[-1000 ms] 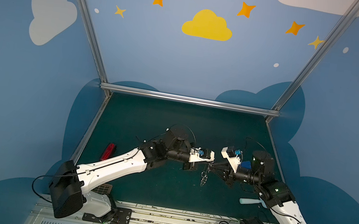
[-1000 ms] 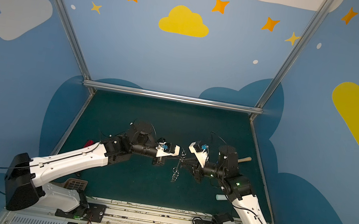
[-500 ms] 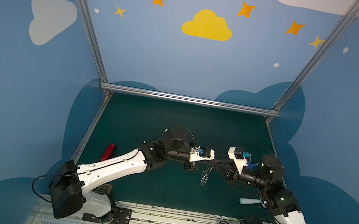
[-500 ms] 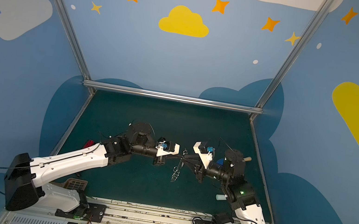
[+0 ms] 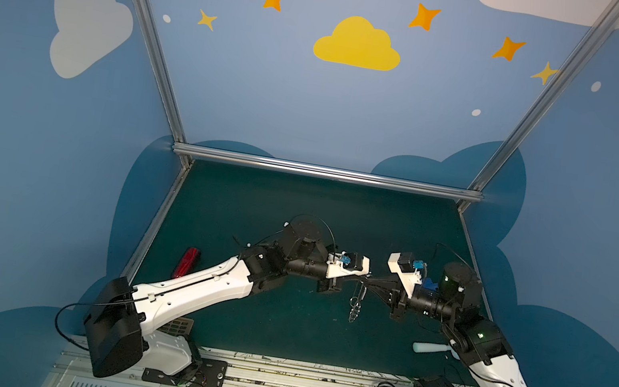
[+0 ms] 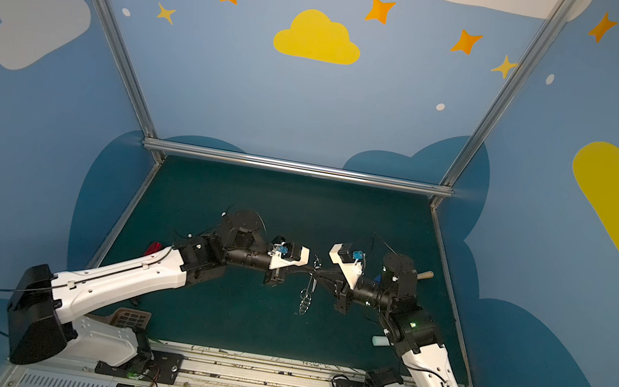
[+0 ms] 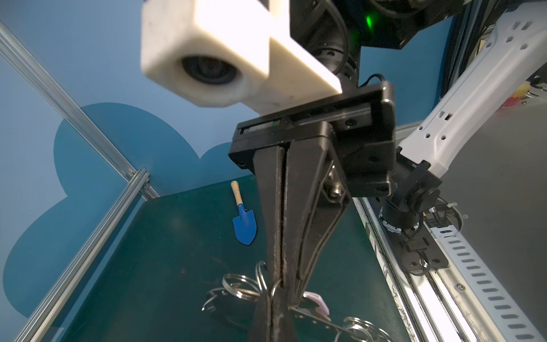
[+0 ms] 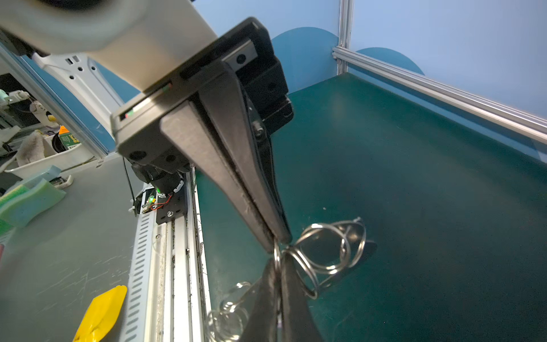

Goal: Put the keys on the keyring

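The keyring (image 5: 355, 303) (image 6: 306, 295) hangs edge-on above the middle of the green mat, its split rings dangling below. My left gripper (image 5: 364, 281) (image 7: 279, 291) is shut on the grey plate (image 7: 325, 319). My right gripper (image 5: 368, 284) (image 8: 278, 262) meets it tip to tip from the right. Its jaws are shut, with a thin split ring (image 8: 276, 254) pinched at the tips. More rings (image 8: 328, 251) fan out beside the tips. The key's pale head (image 7: 318, 303) shows against the plate just beyond the right gripper's fingers (image 7: 299, 207). Its blade is hidden.
A red oblong gadget (image 5: 187, 263) lies at the mat's left edge. The pale spatula (image 5: 428, 348) rests near the right arm's base. A blue trowel with a wooden handle (image 7: 244, 225) lies at the far right. Metal rails (image 5: 271, 369) run along the front.
My right gripper drew back to the right, then came in again to the keyring, and its jaws closed. The left gripper and the keyring stayed where they were.
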